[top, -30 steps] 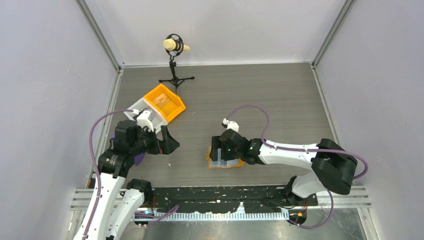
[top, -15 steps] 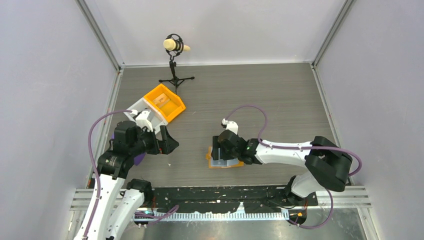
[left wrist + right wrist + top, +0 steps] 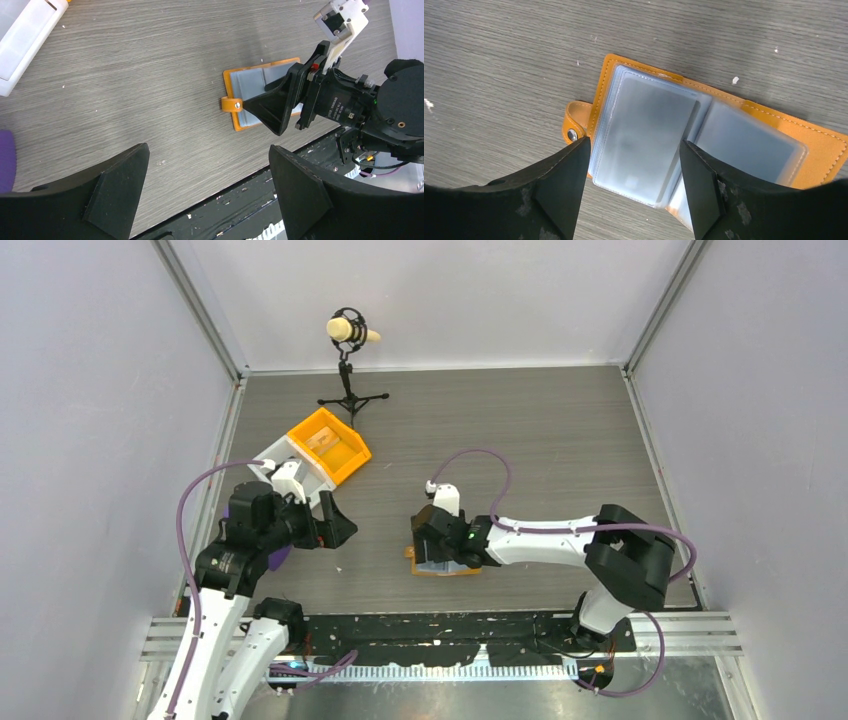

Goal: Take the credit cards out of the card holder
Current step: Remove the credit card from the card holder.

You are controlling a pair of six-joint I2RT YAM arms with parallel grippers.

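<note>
The card holder [image 3: 774,125] lies open on the table, orange outside with blue-grey pocket panels [image 3: 446,565]. A greyish credit card [image 3: 649,130] shows through its left pocket. My right gripper [image 3: 634,145] hangs just above that left pocket stack, jaws open and straddling it; whether the fingers touch it I cannot tell. In the top view the right gripper [image 3: 430,543] covers most of the holder. My left gripper [image 3: 340,523] hovers open and holding nothing, well left of the holder [image 3: 255,82]. Its fingertips [image 3: 142,150] frame bare table near the front edge.
An orange bin [image 3: 330,445] and a white box [image 3: 283,462] stand at the back left. A microphone on a tripod [image 3: 350,332] is behind them. A purple thing [image 3: 281,558] lies under the left arm. The black rail [image 3: 450,630] runs along the near edge.
The right gripper has moved a little to the left over the holder and its jaws have narrowed. The holder has shifted slightly left. The left arm has stayed put.
</note>
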